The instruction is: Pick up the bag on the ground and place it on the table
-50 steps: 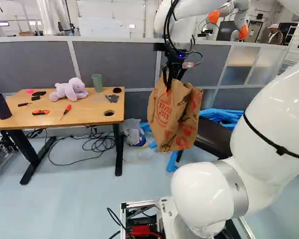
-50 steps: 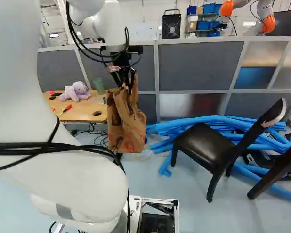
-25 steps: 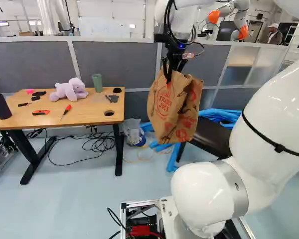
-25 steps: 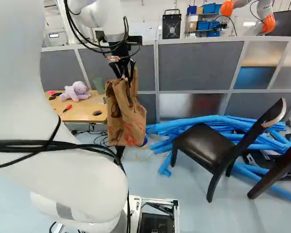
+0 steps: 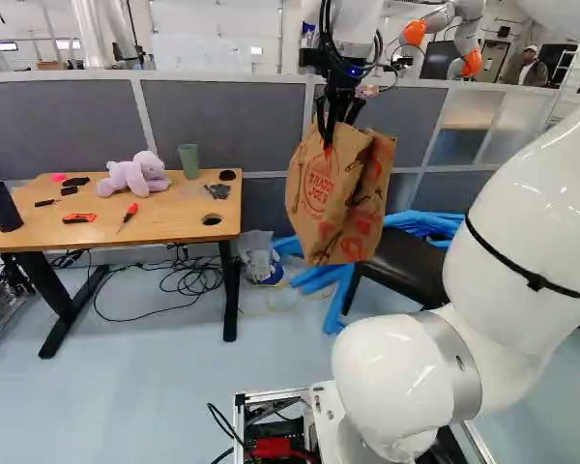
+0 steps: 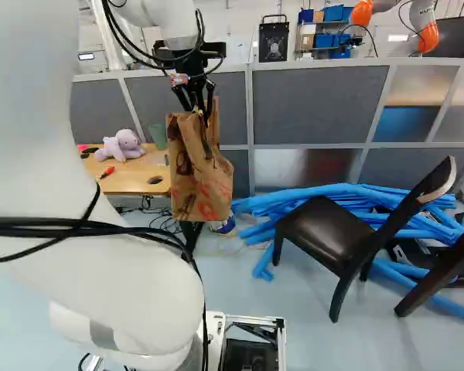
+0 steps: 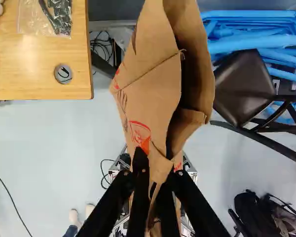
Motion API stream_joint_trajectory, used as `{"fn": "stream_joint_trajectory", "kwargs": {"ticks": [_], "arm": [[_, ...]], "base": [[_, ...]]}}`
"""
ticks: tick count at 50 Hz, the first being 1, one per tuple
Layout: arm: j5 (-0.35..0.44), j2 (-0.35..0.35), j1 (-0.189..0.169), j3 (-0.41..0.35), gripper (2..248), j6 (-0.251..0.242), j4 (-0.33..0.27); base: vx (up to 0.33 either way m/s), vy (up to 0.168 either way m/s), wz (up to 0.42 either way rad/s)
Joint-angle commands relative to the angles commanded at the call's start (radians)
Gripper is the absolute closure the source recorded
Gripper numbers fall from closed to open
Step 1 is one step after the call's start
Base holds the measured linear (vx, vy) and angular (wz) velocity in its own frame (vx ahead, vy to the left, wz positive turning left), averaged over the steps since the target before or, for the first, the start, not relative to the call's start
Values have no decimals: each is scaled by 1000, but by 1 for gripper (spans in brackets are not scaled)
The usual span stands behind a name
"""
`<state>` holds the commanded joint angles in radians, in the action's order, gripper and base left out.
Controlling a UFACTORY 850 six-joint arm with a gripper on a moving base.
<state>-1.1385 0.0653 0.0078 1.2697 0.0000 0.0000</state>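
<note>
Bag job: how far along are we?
Done: the bag hangs clear of the floor, its top pinched between the fingers.
In hand: the carry; the bag is beside the table, off its right end in the left base view.
Left: move over the table, lower, release.

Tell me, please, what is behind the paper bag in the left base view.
Parts of the grey partition, blue tubes and dark chair show beyond the paper bag; whatever it covers in that view cannot be seen.
</note>
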Motion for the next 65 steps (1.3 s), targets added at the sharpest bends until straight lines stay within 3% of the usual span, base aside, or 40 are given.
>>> {"fn": "stream_joint_trajectory", "kwargs": {"ticks": [18,65], "arm": [[-34,-7,0,56,225,0,0],[-35,-7,0,59,225,0,0]], "base": [[0,0,0],[-7,36,6]]}}
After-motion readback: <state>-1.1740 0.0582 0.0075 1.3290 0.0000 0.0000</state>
